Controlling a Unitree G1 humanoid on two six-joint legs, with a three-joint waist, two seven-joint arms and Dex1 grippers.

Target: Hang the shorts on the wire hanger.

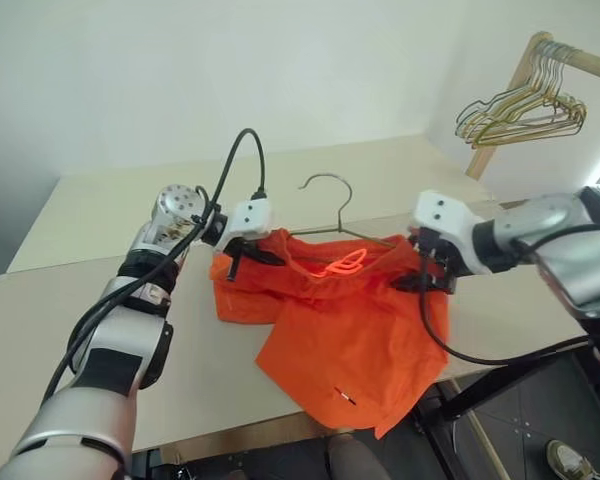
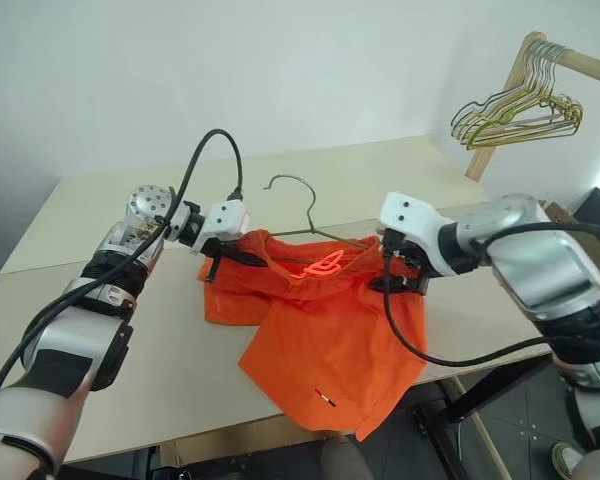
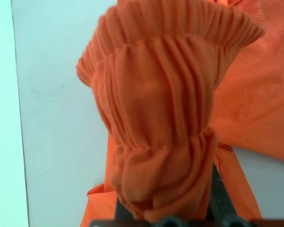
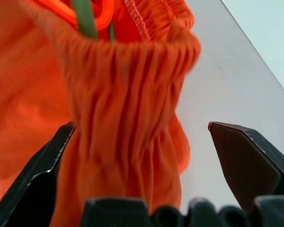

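Head view: the shorts [image 1: 345, 320] lie on the table [image 1: 100, 210], waistband over the hanger [image 1: 332, 205]. Your left gripper [image 1: 248, 250] is clamped on the waistband. Right wrist view: the right gripper [image 4: 146, 156] stands wide, waistband between its fingers, ungripped. Centre it before closing.

Landmark: the shorts [image 1: 350, 335].

- Shorts lie on the counter [image 1: 110, 215], near its front edge; their lower end hangs over that edge.
- Wire hanger [image 1: 332, 205]: hook rises behind the shorts; its wire runs down into the waistband, seen inside the band in the right wrist view.
- Left tool [image 1: 242, 252]: at the shorts' left waistband end, clamped on a gathered bunch of it.
- Right tool [image 1: 427, 272]: at the shorts' right waistband end, fingers spread either side of the band, one touching it.
- Bunch of hangers [image 1: 520, 110]: on a rack [image 1: 510, 85] far behind and right of the shorts, off the counter.
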